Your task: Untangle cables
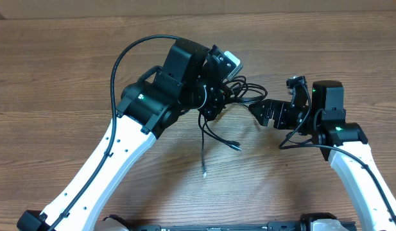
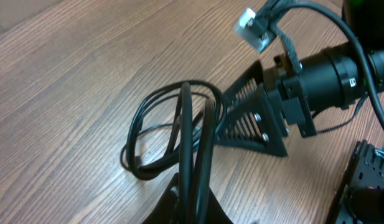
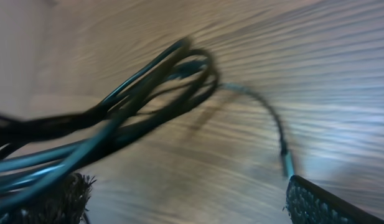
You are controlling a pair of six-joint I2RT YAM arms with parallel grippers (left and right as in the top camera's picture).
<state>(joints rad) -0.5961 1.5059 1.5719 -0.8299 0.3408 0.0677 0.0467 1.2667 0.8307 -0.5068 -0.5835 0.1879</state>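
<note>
Pinching cables in L gripper, R gripper spread, tag unreadable

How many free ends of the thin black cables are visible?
2: one plug end lies below the thin black cable bundle, another end lower, to its left; others may be hidden.

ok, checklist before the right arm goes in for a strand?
1. Left gripper holding the cables: ok, strands run up from between its fingers.
2. Right gripper open: ok, fingers are wide apart in its wrist view.
3. Strand between the right fingers: not ok, the loop lies ahead of them and none is inside.
4. Which strand to take: cannot tell, right wrist view is blurred and the loops overlap.
5. Loose ends free: ok, two trail below the bundle, clear of both grippers.
6. Arms apart: ok in overhead.
</note>
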